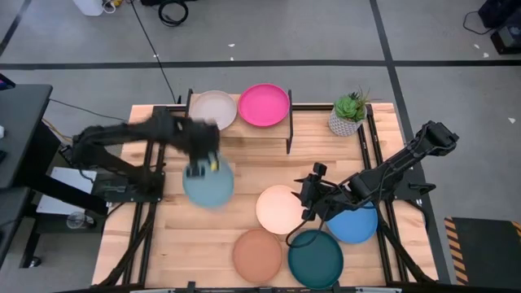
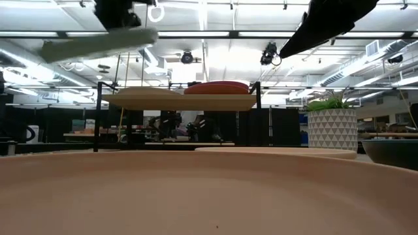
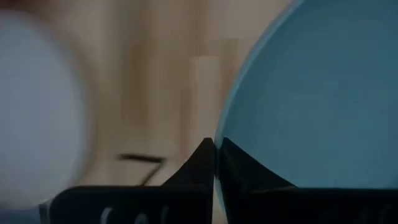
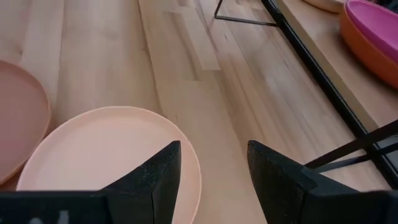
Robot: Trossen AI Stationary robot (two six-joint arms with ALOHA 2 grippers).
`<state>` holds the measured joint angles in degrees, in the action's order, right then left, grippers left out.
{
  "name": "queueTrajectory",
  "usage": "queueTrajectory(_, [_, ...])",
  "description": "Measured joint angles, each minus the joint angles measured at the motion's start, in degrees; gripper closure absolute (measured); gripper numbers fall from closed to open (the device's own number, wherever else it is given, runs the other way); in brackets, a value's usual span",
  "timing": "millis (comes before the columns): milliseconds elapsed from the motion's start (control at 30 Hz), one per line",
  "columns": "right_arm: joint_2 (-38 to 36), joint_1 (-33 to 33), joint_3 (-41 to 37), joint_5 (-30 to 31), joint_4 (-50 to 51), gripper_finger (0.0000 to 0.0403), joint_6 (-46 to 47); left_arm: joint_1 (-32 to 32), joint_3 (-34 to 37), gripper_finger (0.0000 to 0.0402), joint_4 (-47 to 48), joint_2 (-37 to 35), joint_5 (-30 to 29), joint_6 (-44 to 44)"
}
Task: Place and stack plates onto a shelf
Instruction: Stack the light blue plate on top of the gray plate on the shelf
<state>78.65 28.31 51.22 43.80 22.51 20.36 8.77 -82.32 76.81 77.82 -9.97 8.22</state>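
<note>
Gripping the light blue plate (image 1: 208, 184) by its rim, the left gripper (image 1: 203, 167) holds it in the air over the left part of the table (image 1: 244, 175), just in front of the shelf (image 1: 244, 130); in the left wrist view its two fingers (image 3: 199, 165) meet on the plate's edge. The arm and plate are smeared there, so the exact tilt is hard to judge. No writing or label can be read anywhere.

On the shelf, the pale grey plate (image 1: 213, 109) lies at the left and the magenta pink plate (image 1: 263, 104) at the right, resting on an orange plate (image 4: 367, 53) beneath it.

Farther right, the right gripper (image 1: 310, 195) hangs with fingers apart and empty, just beside the cream plate (image 1: 281, 209). The peach plate (image 1: 257, 255) and dark teal plate (image 1: 315, 258) lie at the front; the blue plate (image 1: 355, 225) is partly hidden under the right arm. A potted plant (image 1: 348, 113) stands beside the shelf.
</note>
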Motion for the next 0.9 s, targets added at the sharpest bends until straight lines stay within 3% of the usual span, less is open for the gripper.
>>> queueTrajectory(167, [0.00, -0.68, 0.00, -0.42, -0.17, 0.0211, -0.68, 18.66, -4.52, 0.0387, -2.34, -0.72, 3.56, 8.71])
queueTrajectory(400, [0.00, -1.93, 0.00, -0.49, -1.64, 0.0211, -2.53, 34.95, -12.46, 0.0387, -6.65, 5.10, 6.21, 8.54])
queueTrajectory(633, [0.00, -2.24, 0.00, -0.60, -2.65, 0.0211, -4.17, 44.05, -17.23, 0.0387, -6.51, 14.50, 6.65, 5.61])
queueTrajectory(900, [0.00, -2.24, 0.00, -0.58, -2.78, 0.0211, -5.86, 49.37, -18.49, 0.0387, -6.14, 20.62, 12.65, 6.28])
